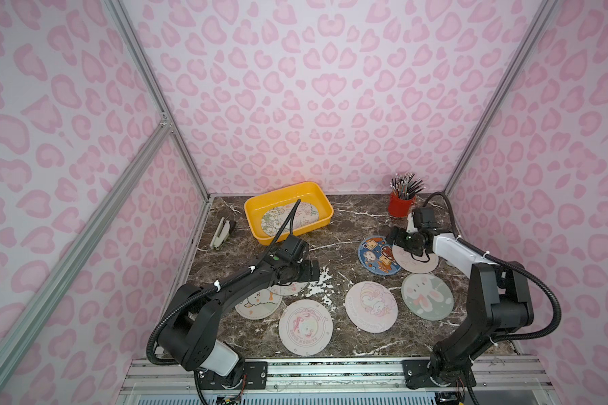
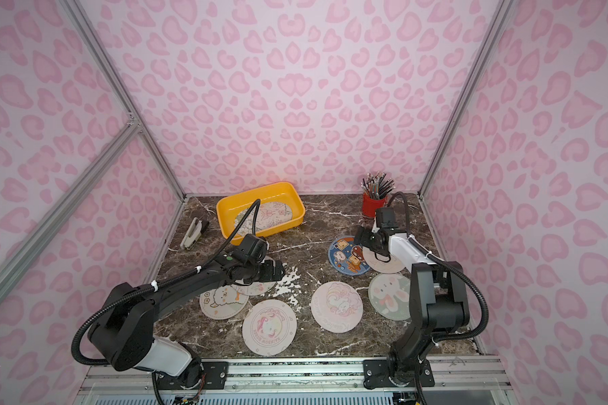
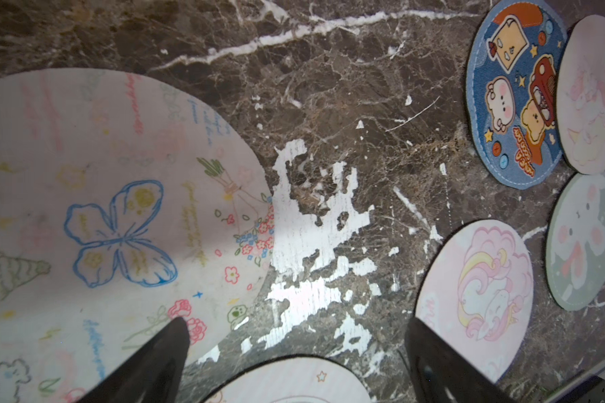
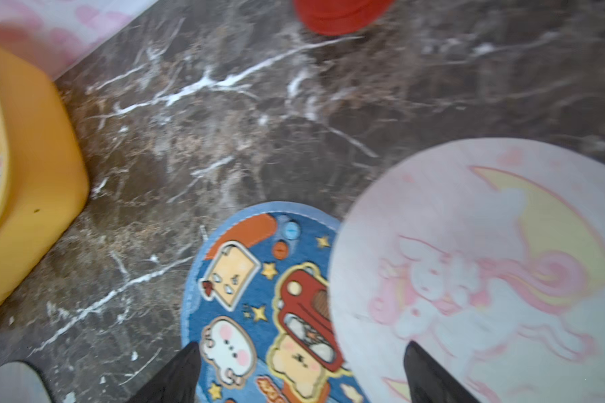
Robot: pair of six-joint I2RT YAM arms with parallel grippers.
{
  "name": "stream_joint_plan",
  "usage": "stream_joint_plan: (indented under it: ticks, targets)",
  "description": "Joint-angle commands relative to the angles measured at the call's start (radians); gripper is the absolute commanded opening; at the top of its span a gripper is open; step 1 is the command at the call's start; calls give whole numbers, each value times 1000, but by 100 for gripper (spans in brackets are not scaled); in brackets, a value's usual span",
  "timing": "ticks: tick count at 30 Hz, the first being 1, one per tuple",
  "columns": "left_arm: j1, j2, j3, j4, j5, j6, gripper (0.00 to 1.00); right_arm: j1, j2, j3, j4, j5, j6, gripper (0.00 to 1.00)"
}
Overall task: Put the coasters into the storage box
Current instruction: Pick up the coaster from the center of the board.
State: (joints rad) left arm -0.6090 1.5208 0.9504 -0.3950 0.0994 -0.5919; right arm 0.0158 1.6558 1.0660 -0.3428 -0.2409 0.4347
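Yellow storage box (image 1: 306, 228), far left on the marble table (image 1: 348, 224), holds floral coasters (image 1: 308, 214) — at least one, possibly two overlapped. Seven lie outside: butterfly coaster (image 3: 119, 209), sheep coaster (image 1: 258, 303), rainbow-rose coaster (image 1: 305, 326), unicorn coaster (image 1: 371, 305), bunny coaster (image 1: 427, 296), blue toast coaster (image 1: 378, 257), and moon coaster (image 4: 486, 261) lapping over it. Over the butterfly coaster's edge the left gripper (image 3: 296, 322) hangs spread-jawed and empty; over the blue-moon overlap the right gripper (image 4: 303, 344) likewise — nothing held. Judged early: most coasters are still to be stored.

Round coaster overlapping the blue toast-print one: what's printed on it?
Pale pink round coaster: white unicorn, pink mane, yellow crescent moon. Clearest in the right wrist view.
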Motion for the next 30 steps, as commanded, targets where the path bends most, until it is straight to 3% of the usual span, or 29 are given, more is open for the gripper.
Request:
stream_joint_plan:
  ticks: [1,8,14,30]
  targets:
    - [-3,15,17,14,10,12,98,-85,-43,-68,32,11,6,92]
    - [-8,47,44,14,26,16,98,-339,-110,-171,26,-70,9,87]
    - [-8,68,51,25,33,18,98,-467,-100,-194,9,-126,-17,82]
    - [-8,96,36,50,43,18,98,-494,15,-230,36,-215,-56,72]
